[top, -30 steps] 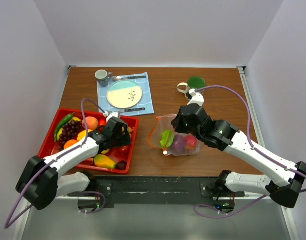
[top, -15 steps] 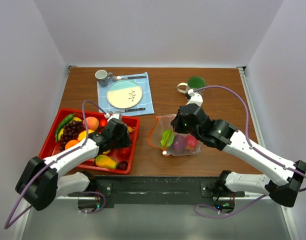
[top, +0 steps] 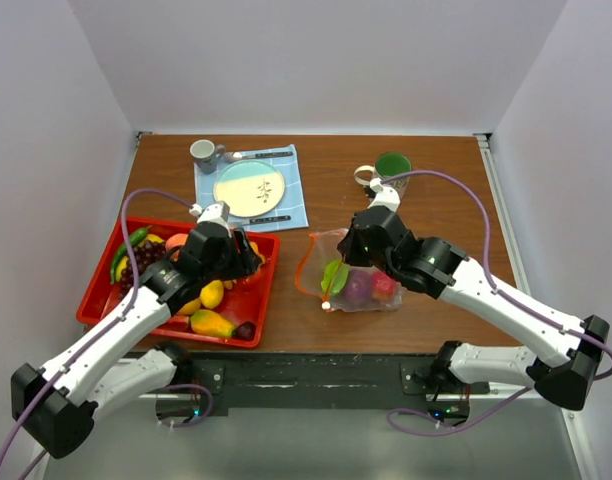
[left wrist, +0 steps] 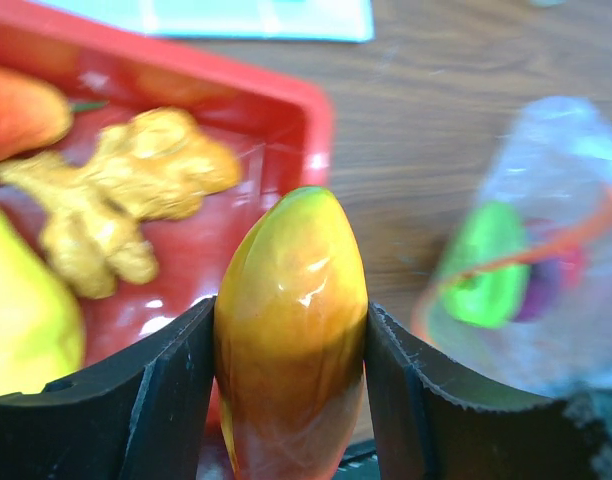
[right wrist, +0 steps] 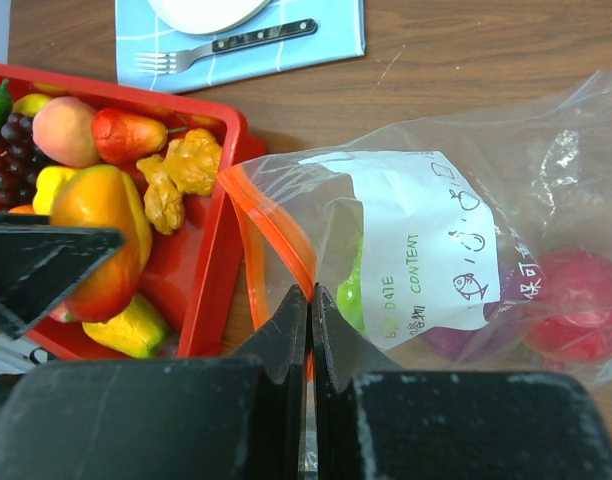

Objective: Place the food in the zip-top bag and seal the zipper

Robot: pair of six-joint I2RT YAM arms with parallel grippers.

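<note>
left claw [left wrist: 291, 388] higher, mango [left wrist: 291, 300] in grip

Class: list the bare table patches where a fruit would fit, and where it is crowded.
Bare wood: between placemat and green cup; beyond the cup to the right edge. Crowded: the packed red tray and the narrow gap to the bag.

COUNT | zip-top bag [top: 351, 262]: 1, table centre | food [top: 358, 290] inside bag: 3, namely green piece [top: 334, 275], purple piece [top: 360, 293], red piece [top: 383, 283] | red tray [top: 264, 285]: 1, 8 o'clock; its food partly hidden, no exact count | plate [top: 250, 188]: 1, placemat [top: 294, 195]: 1, grey cup [top: 202, 151]: 1, cutlery [top: 269, 218]: 2, all 11 o'clock | green cup [top: 393, 165]: 1, 1 o'clock
</note>
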